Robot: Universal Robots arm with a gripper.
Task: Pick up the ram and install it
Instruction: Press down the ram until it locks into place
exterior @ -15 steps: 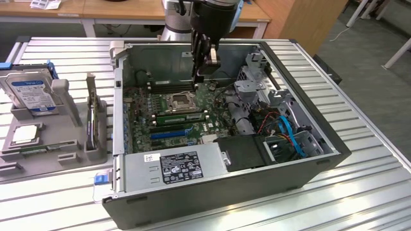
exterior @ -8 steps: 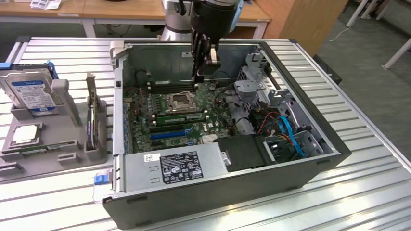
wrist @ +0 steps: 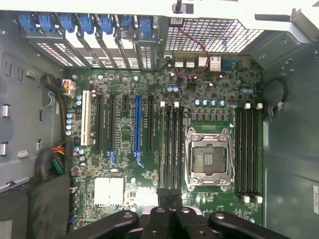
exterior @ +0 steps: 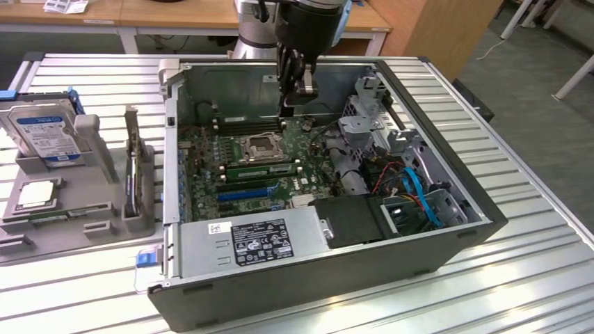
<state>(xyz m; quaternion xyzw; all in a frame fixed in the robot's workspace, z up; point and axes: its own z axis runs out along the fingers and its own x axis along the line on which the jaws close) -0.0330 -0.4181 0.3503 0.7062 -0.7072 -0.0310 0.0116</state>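
The ram [exterior: 263, 167] is a long green stick standing on edge in a slot just beside the processor socket [exterior: 261, 145], on the side toward the power supply [exterior: 250, 240]. It is not in the gripper [exterior: 299, 103], which hangs above it over the open computer case [exterior: 464, 229] with its tips well apart from the stick. The two black fingers [exterior: 305, 73] point straight down and are drawn together, with nothing between them. In the wrist view the gripper [wrist: 170, 195] shows the same closed pair of tips, lined up with the end of the memory slots that run beside the socket [wrist: 209, 157].

Beyond the socket, on its far side from the ram, lie four black memory slots [wrist: 247, 149]. Past the ram the green motherboard [exterior: 199, 163] carries a row of expansion slots, one of them blue [wrist: 138, 124]. Toward the exterior view's right, blue cables [exterior: 422, 198] curl inside the case next to a black fan housing [exterior: 357, 219].

The case rests on a ribbed metal table [exterior: 519, 278]. On the exterior view's left a grey tray [exterior: 19, 247] holds an upright hard drive [exterior: 46, 136], a square silver chip [exterior: 35, 193] lying flat, and a card [exterior: 139, 174] standing on edge. A thin green strip [exterior: 33, 217] also lies in the tray near the chip; what it is cannot be told.
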